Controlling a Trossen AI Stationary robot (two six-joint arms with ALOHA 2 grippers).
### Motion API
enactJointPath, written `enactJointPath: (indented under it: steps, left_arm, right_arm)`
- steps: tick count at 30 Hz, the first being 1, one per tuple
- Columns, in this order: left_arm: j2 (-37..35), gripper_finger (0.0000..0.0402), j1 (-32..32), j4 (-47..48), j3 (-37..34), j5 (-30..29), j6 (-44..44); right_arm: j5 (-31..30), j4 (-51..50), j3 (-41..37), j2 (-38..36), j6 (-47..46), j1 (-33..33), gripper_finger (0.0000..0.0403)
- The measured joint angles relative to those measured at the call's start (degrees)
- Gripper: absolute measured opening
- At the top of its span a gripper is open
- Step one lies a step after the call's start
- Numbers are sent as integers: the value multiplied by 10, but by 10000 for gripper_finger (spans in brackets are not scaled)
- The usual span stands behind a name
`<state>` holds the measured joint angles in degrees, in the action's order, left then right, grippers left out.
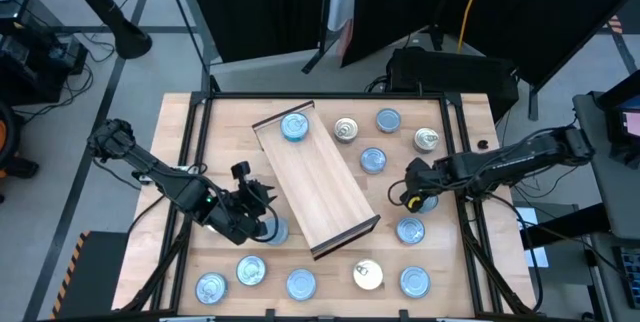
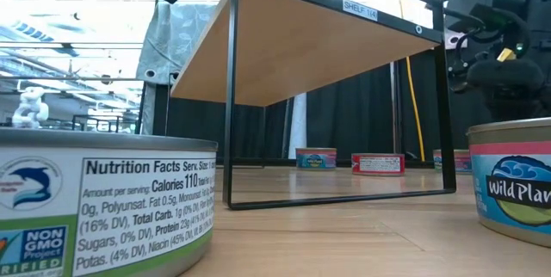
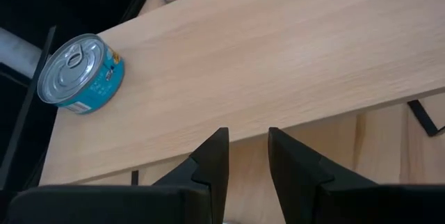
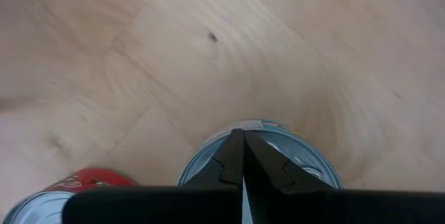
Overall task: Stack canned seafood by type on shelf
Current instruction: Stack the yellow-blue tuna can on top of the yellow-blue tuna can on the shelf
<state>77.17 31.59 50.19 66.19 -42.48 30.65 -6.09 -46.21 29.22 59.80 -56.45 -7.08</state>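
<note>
Left tool [image 3: 243, 161] slightly apart over shelf [image 3: 278, 64] edge — right tool [image 4: 243, 161] together above a tin [image 4: 306, 147].

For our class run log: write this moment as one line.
left gripper: slightly open, empty, beside shelf | right gripper: shut, over tin | shelf holds one tin

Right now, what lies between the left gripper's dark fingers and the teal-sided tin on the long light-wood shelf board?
Only bare shelf wood between left gripper and tin, per the left wrist view.
</note>
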Motion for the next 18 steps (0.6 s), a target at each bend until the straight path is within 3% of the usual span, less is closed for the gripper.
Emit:
enactJointPath:
  steps: [18]
  left_arm:
    - [0, 102, 0, 0, 0, 0, 0]
  right_arm:
    - [24, 81, 0, 80, 117, 95, 0]
